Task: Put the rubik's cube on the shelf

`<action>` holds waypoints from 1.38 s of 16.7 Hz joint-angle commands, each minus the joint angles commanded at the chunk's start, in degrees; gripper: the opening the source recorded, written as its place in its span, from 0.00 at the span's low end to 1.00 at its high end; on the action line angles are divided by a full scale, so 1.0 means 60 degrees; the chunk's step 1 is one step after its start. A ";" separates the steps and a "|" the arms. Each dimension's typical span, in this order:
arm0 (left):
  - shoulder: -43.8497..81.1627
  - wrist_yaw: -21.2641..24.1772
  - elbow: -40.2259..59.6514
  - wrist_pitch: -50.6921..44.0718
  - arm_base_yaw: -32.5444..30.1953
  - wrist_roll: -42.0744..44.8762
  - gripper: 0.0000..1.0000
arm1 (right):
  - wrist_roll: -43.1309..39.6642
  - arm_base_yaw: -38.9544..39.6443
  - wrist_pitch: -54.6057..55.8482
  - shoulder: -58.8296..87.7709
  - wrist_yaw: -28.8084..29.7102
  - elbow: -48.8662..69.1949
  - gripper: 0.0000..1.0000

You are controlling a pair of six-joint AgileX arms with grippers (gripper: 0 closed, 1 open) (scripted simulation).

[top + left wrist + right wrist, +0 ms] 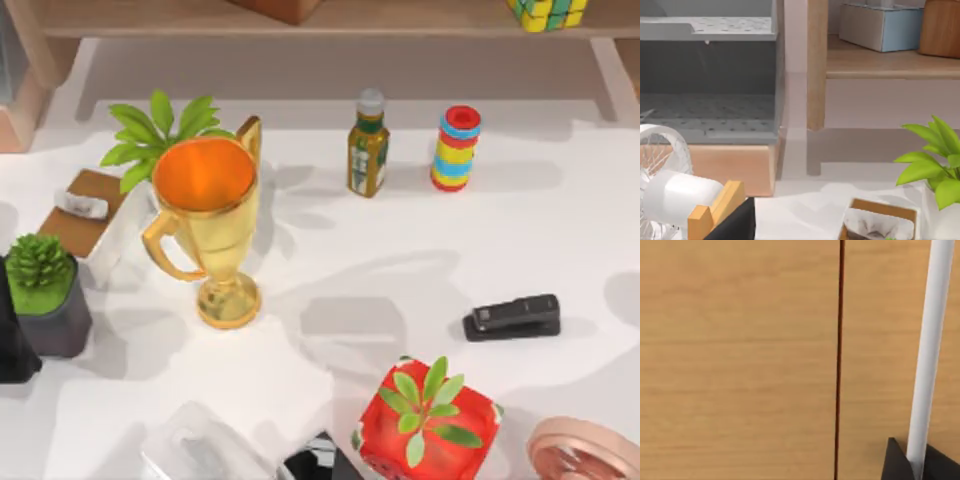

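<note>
Shelf (330,20) bearing rubik's cube (547,12)

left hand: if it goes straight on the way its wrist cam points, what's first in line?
Likely the shelf: its pale wooden upright post stands nearly dead ahead in the left wrist view, with the grey perforated rack beside it. Depth is unclear, so which comes first is a guess.

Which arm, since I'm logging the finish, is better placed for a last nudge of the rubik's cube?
Right, probably. The rubik's cube sits on the shelf at the top view's right, and the right wrist view faces light wood grain closely; the left wrist view sees the shelf from farther back.
</note>
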 joint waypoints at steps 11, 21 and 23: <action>0.0000 0.0000 0.0000 0.0000 0.0000 0.0000 1.00 | -0.0002 0.0016 -0.0041 0.0026 0.0021 0.0059 0.53; 0.0000 0.0000 0.0000 0.0000 0.0000 0.0000 1.00 | -0.0002 0.0016 -0.0041 0.0026 0.0021 0.0059 1.00; 0.0000 0.0000 0.0000 0.0000 0.0000 0.0000 1.00 | -0.0002 0.0016 -0.0041 0.0026 0.0021 0.0059 1.00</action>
